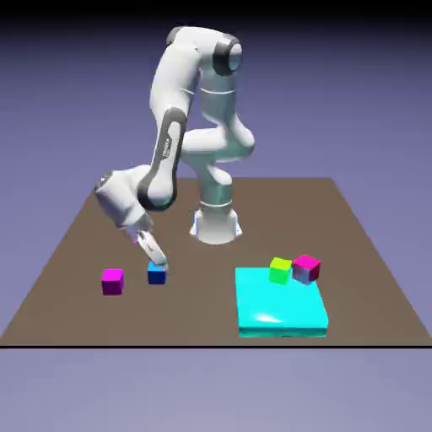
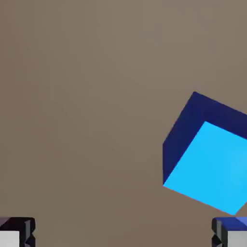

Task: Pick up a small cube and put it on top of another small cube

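On the brown table [image 1: 76, 278], just beside the small blue cube [image 1: 156, 273], my claw [image 1: 158, 258] hangs low at the end of my bent white arm [image 1: 169, 152]. Its tip sits right over the cube's top edge in the exterior view, but I cannot tell from there whether it touches. My own hand view settles part of that: my two fingertips [image 2: 17, 232] show far apart at the bottom corners, with bare table between them, so my claw is spread wide and grips nothing. The blue cube [image 2: 207, 159] lies off to that view's right, rotated so one corner points up, its bright face toward me and a darker face beside it. It is not between my fingertips; it sits above the right-hand one.

Measured from the blue cube, a magenta cube [image 1: 112, 281] rests near it on the exterior view's left, apart from it. Well away on the exterior view's right lies a flat cyan slab [image 1: 280, 310]. At the slab's far edge stand a lime-green cube [image 1: 280, 270] and another magenta cube [image 1: 306, 268], side by side.
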